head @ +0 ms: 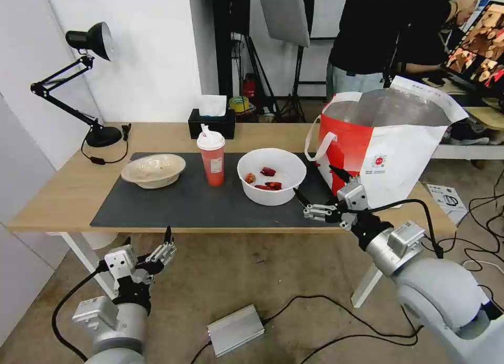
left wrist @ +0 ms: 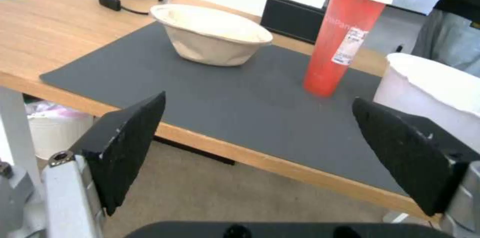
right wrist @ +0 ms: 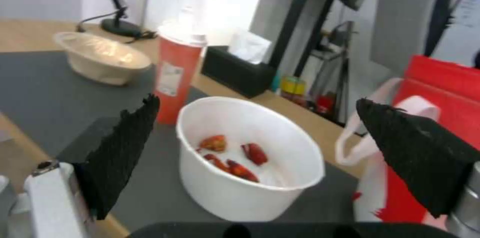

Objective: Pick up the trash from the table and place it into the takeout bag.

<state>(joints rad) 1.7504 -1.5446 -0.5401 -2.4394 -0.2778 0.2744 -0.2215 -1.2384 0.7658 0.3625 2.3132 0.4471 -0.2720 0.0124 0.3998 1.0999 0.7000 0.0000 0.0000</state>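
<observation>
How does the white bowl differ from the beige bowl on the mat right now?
The white bowl is deep with steep walls; the beige bowl is shallow and flared. The white bowl holds red scraps; the beige bowl looks empty. The white bowl sits beside the takeout bag, just ahead of the open right end effector; the beige bowl sits far left, past the red cup. Both stand upright on the grey mat.
</observation>
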